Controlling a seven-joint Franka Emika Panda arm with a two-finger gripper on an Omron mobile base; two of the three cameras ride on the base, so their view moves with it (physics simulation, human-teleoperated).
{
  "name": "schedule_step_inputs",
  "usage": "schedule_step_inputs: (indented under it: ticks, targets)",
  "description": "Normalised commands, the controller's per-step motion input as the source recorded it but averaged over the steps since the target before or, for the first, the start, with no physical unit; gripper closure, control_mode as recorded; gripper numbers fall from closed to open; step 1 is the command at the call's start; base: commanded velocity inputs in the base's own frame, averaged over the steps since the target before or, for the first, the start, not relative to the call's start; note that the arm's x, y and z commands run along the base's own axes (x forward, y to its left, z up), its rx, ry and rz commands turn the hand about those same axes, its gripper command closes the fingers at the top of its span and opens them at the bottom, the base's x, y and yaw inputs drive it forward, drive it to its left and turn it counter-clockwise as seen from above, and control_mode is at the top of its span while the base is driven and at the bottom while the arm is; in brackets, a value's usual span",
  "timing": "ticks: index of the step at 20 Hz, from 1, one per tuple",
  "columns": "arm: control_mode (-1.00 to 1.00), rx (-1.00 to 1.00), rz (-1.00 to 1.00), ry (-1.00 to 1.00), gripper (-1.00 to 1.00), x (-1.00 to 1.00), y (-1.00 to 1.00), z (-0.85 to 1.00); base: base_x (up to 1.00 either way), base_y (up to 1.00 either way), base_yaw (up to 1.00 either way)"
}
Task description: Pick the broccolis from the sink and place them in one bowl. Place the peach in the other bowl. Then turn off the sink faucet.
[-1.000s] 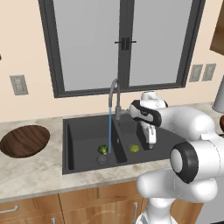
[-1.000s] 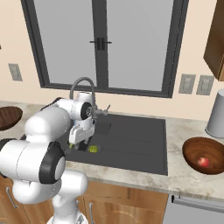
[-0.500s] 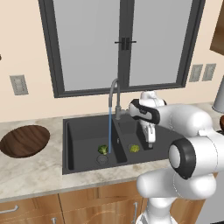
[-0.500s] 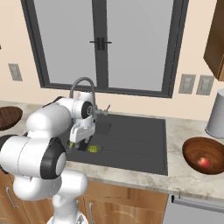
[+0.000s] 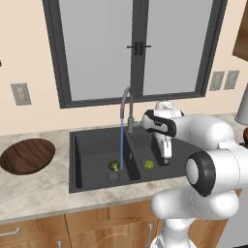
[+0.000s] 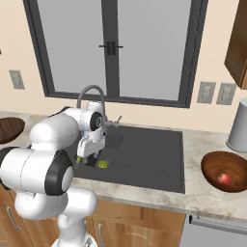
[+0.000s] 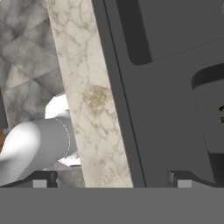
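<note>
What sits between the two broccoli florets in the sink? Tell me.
In the left base view, the falling water stream and the basin divider separate the left broccoli from the right broccoli.

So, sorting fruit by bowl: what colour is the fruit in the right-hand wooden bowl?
Red-orange round peach, clearest in the right base view.

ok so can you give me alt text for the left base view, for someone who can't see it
A white robot arm reaches over a black sink, its open tool hanging beside one of two broccolis; the other lies by the stream of water running from the grey faucet. An empty brown wooden bowl sits on the marble counter to the left, under a dark-framed window.
</note>
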Motion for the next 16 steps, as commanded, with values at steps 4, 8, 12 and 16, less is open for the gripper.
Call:
schedule_step_inputs:
  ticks: [4,8,12,16]
  targets:
    - [-1.00,0.00,-0.04,0.00,-1.00,0.03,0.00,0.00,0.00,0.00,0.00]
    - [-1.00,0.00,-0.07,0.00,-1.00,0.00,0.00,0.00,0.00,0.00,0.00]
    - [-1.00,0.00,-0.03,0.00,-1.00,0.03,0.00,0.00,0.00,0.00,0.00]
    - [-1.00,0.00,0.00,0.01,-1.00,0.11,0.00,-0.07,0.00,0.00,0.00]
